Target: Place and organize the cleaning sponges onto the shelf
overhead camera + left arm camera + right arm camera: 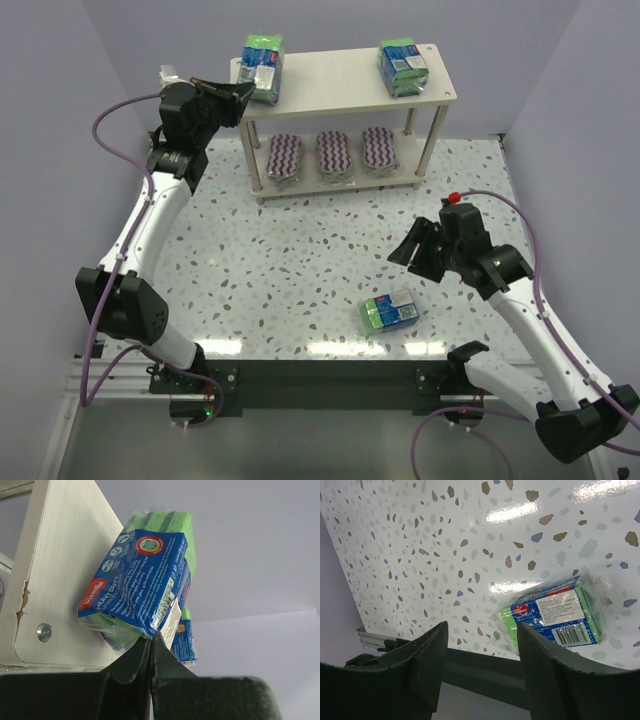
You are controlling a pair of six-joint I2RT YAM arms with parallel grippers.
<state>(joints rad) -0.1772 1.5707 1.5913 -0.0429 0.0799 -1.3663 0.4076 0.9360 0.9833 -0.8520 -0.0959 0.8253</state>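
Observation:
The cream-white shelf (340, 78) stands at the back of the table. Three striped oval sponges (333, 153) lie in a row on its lower board. One green-and-blue pack (262, 62) sits at the top board's left end, another pack (403, 65) at its right end. My left gripper (245, 97) is shut, its tips (151, 639) against the lower edge of the left pack (140, 580) on the board (60, 555); nothing shows between the jaws. A third pack (389, 310) lies on the table. My right gripper (410, 250) hovers open just beyond that pack (555, 615).
Purple walls enclose the speckled table (300, 260) on three sides. The arm bases are bolted along the near edge, where a dark rail (330, 375) runs. The right arm's elbow (490, 265) hangs out past the table's near right corner.

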